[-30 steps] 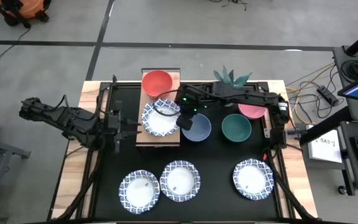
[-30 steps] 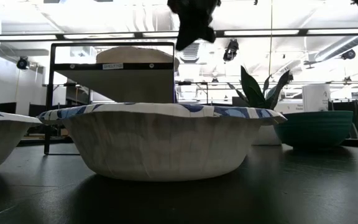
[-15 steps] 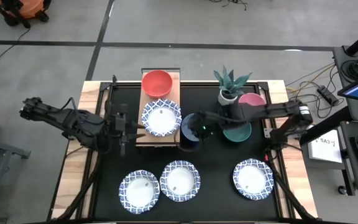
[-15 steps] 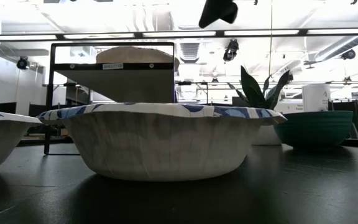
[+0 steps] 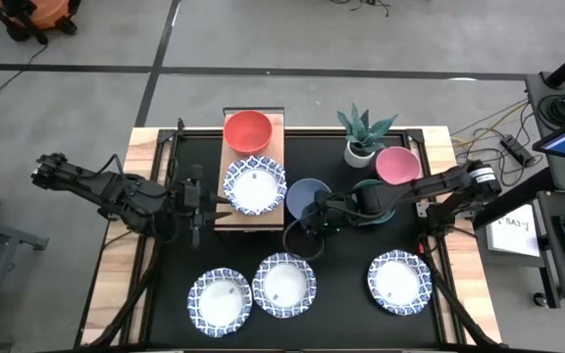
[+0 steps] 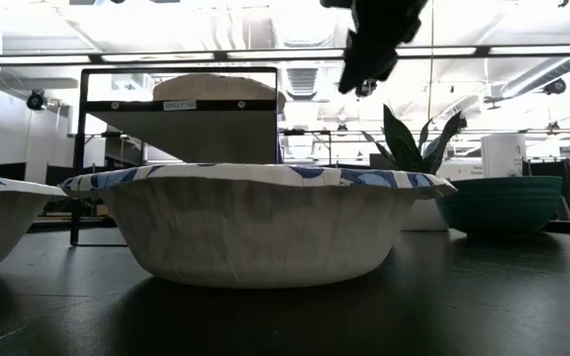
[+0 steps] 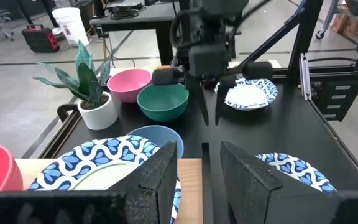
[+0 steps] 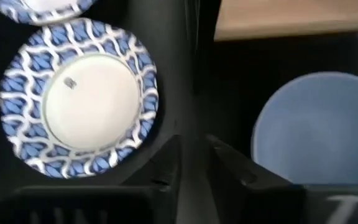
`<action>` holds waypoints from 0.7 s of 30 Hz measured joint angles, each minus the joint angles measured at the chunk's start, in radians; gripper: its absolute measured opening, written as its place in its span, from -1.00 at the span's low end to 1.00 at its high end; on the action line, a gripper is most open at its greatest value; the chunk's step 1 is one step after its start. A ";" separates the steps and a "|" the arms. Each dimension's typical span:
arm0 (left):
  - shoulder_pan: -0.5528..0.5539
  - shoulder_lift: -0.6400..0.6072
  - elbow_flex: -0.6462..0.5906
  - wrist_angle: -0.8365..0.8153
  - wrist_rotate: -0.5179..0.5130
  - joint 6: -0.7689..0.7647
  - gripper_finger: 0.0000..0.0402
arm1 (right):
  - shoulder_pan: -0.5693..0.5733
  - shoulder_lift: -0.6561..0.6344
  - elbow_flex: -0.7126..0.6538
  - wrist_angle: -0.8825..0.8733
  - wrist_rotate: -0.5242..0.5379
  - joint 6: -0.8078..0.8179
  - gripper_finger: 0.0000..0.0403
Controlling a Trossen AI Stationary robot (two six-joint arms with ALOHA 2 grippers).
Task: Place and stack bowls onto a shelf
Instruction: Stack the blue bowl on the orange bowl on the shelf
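The light-wood shelf [image 5: 231,214] lies at the table's far left. It carries a red bowl [image 5: 247,130] and a blue-rimmed white dish [image 5: 254,187]. A blue bowl [image 5: 308,196] stands on the table beside the shelf's right edge, with a green bowl [image 5: 381,208] and a pink bowl [image 5: 397,165] further right. Three more dishes [image 5: 220,300], [image 5: 283,284], [image 5: 398,281] sit along the near side. My right gripper [image 5: 313,227] is open and empty, pointing down just near of the blue bowl [image 8: 316,124]. My left gripper [image 5: 214,204] is open and empty at the shelf's left edge.
A white plant pot [image 5: 359,152] with a spiky plant stands at the far side, between the shelf and the pink bowl. My right arm [image 5: 410,188] reaches across above the green bowl. Black tabletop [image 5: 341,265] shows between the near dishes.
My right gripper has swung from above the shelf's right edge toward the table's near edge, passing over the blue bowl, and now hangs just near of it. The bowls and dishes have stayed where they were.
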 joint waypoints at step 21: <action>0.000 0.001 0.000 0.031 0.000 0.008 -0.47 | -0.081 0.008 -0.334 0.299 0.162 -0.107 -0.13</action>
